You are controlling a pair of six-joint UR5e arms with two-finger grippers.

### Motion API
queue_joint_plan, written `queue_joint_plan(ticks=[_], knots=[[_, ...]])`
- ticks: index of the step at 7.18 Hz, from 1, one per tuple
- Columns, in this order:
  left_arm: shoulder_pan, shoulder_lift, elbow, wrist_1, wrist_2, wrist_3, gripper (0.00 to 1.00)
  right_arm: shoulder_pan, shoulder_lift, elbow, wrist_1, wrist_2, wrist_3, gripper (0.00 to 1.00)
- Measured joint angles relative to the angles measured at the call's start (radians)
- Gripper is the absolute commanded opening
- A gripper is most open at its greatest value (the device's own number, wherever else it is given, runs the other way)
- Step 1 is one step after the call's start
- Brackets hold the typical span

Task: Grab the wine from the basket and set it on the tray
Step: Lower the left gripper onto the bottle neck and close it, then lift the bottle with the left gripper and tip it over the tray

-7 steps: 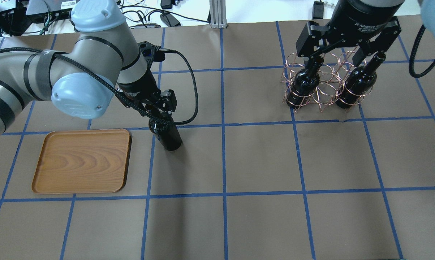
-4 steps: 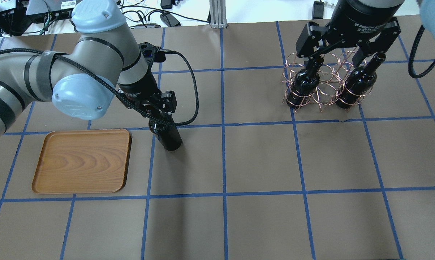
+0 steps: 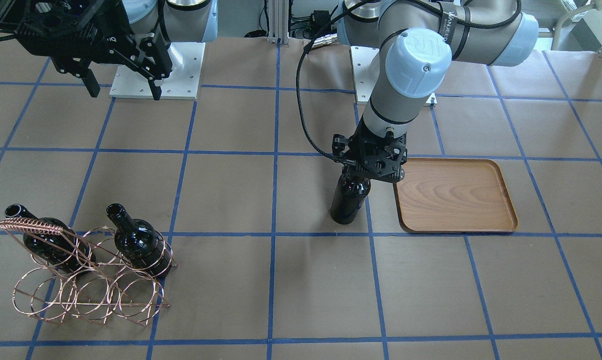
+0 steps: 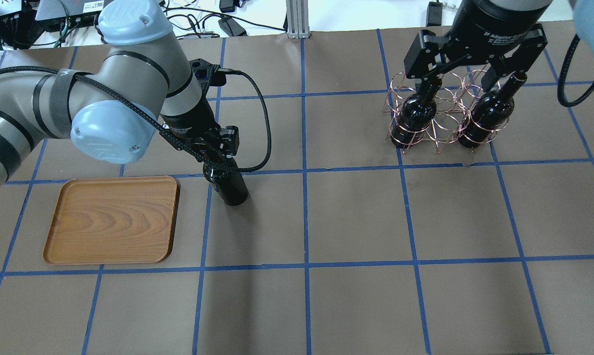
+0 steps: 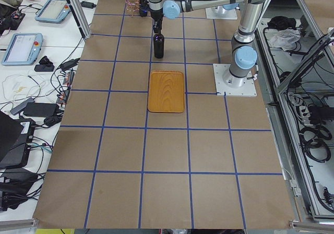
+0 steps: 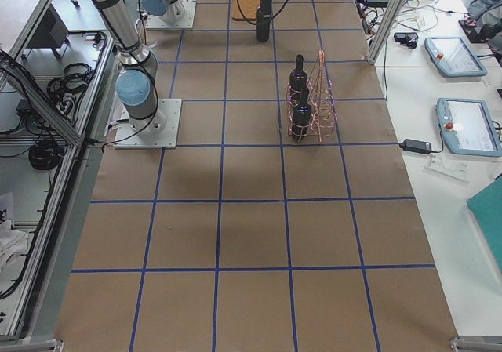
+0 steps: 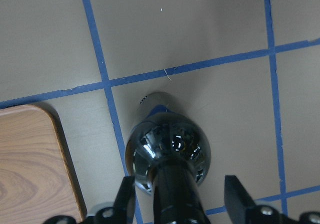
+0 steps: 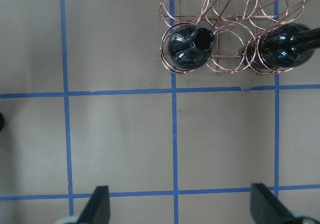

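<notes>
One wine bottle [image 4: 234,190] stands upright on the table just right of the wooden tray [image 4: 112,219]; it also shows in the front view [image 3: 350,197]. My left gripper [image 4: 217,160] is over the bottle with its fingers on either side of the neck. In the left wrist view the fingers [image 7: 126,199] stand apart from the neck [image 7: 175,194], so the gripper is open. The tray is bare. The copper wire basket [image 4: 440,125] at the far right holds two other bottles [image 4: 415,113] [image 4: 489,116]. My right gripper [image 4: 469,74] hangs open and empty above the basket.
The table is brown paper with a grid of blue tape lines [image 4: 304,170]. Cables and electronics [image 4: 198,22] lie beyond the far edge. The basket's coiled handle bar [image 3: 28,226] rises beside its bottles.
My left gripper has closed slightly around the bottle's neck. The bottle, tray, basket and right arm have not moved.
</notes>
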Motion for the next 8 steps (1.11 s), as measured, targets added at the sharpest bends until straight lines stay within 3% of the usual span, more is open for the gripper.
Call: queue_joint_plan(ticks=[5, 8], knots=[[0.003, 0.003, 0.007, -0.004, 0.001, 0.0, 0.0, -0.001, 0.0, 0.0, 0.001, 0.0, 0.0, 1.0], [0.048, 0.029, 0.103, -0.144, 0.061, 0.078, 0.0, -0.001, 0.0, 0.0, 0.001, -0.001, 0.0, 1.0]])
